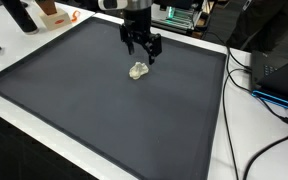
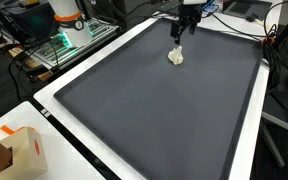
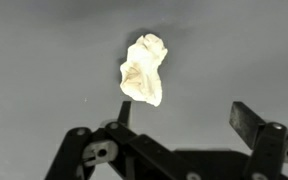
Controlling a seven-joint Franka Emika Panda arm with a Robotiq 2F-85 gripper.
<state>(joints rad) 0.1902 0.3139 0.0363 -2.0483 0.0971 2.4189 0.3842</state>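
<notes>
A small crumpled white wad [image 3: 144,69], like tissue or paper, lies on the dark grey mat [image 1: 94,110]; both exterior views show the wad [image 1: 137,71] [image 2: 176,56] near the mat's far part. My gripper [image 3: 184,112] hovers just above and beside it, jaws wide apart with nothing between them. In the wrist view the wad sits ahead of the fingertips, in line with the left part of the gap. The exterior views show the gripper [image 1: 144,47] [image 2: 182,29] hanging a little above the mat, close behind the wad.
The mat lies on a white table [image 2: 64,88]. An orange and white box [image 2: 24,152] stands at a near corner. Cables [image 1: 264,95] and electronics [image 1: 179,15] line the table's edges.
</notes>
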